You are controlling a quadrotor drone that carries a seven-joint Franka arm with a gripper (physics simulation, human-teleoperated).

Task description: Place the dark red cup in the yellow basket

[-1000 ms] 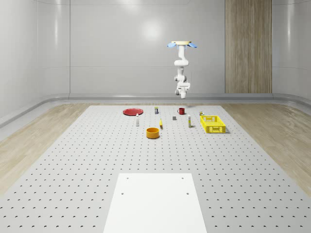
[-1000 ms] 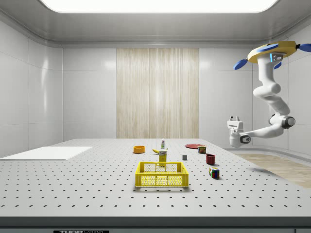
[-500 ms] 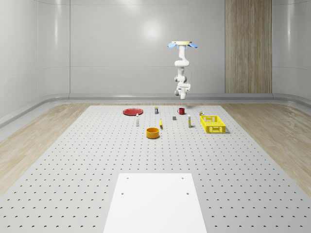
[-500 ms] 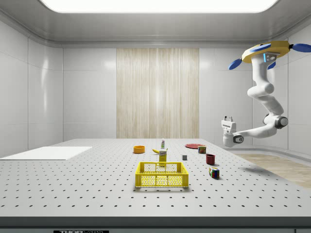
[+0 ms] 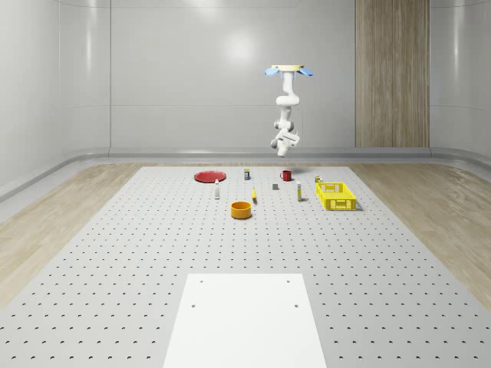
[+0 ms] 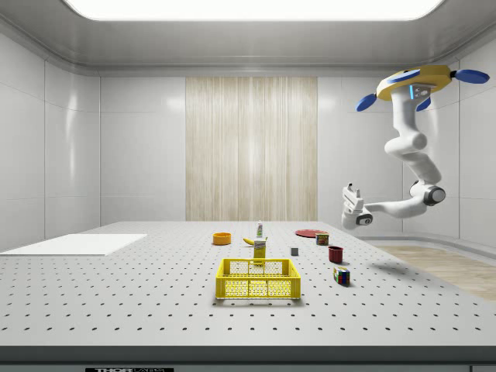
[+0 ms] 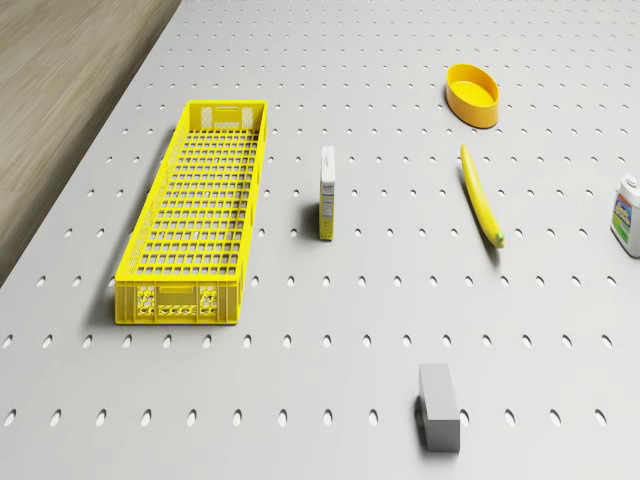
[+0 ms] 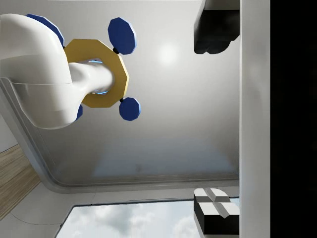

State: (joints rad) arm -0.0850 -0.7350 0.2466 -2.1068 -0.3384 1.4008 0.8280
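Observation:
The dark red cup (image 5: pixel 286 175) (image 6: pixel 335 254) stands upright on the perforated table near its far edge. The yellow basket (image 5: pixel 336 195) (image 6: pixel 258 280) (image 7: pixel 200 215) lies to the whole-scene view's right of it, nothing inside. My drone (image 5: pixel 288 70) (image 6: pixel 415 80) (image 8: pixel 96 74) hovers high over the table's far edge, to the side view's right of the cup. The arm hangs below it, bent. My gripper (image 5: pixel 276 142) (image 6: pixel 350 188) (image 8: pixel 216 121) is well above the cup, turned upward and open, holding nothing.
An orange bowl (image 5: pixel 242 209) (image 7: pixel 473 95), a banana (image 5: pixel 254 196) (image 7: pixel 480 195), a small carton (image 7: pixel 326 192), a grey block (image 7: pixel 438 405) and a bottle (image 7: pixel 626 215) lie around the basket. A red plate (image 5: pixel 208 177) and a colour cube (image 6: pixel 341 275) are nearby.
Drone and arm have drifted toward the side view's left, nearer over the cup. The gripper has risen a little and tilted. The objects on the table have not moved.

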